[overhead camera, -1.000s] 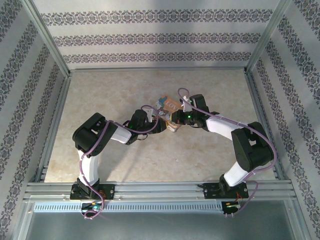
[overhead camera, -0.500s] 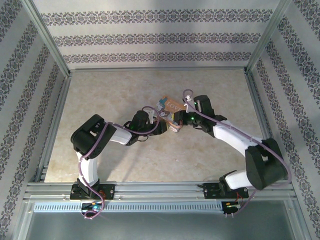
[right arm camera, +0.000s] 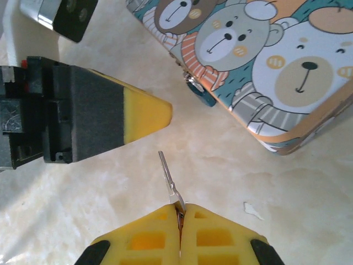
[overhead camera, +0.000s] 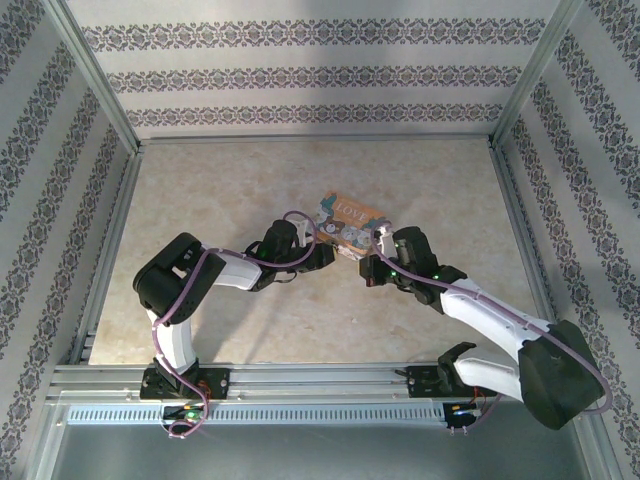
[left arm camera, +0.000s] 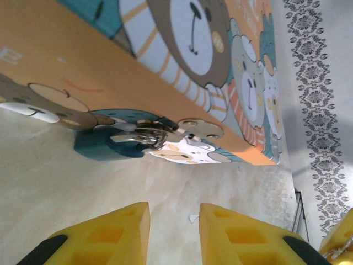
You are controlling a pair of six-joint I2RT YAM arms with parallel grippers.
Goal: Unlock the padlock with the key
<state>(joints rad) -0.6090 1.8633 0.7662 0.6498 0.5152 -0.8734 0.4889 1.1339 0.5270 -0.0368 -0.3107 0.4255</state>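
A: First the padlock (left arm camera: 106, 147). We read it as the small blue body with a silver shackle, hooked through the clasp on the edge of the orange LOVE box (overhead camera: 350, 213). The shackle looks closed.
B: Agreed. The box sits near the middle of the worktop (overhead camera: 220, 180), a little toward the far edge and right of centre.
A: And the key (right arm camera: 168, 175)?
B: A thin silvery blade, pinched at its head in the right gripper (right arm camera: 180, 211), yellow fingers pressed together on it. The blade points toward the box, its tip well short of the lock.
A: The left gripper (left arm camera: 174, 216)?
B: Fingers a narrow gap apart, nothing between them. It hangs near the padlock without touching it.
A: Which step, in our judgement?
B: Lining the key up. It is not yet inserted. We cannot find the keyhole from either wrist.
A: What does the next move call for?
B: We'd say the left fingers should steady the lock body so it cannot swing, then the right arm should bring the blade in straight along the keyhole. It is a small target on a loose lock, and a skewed approach would likely just push it aside
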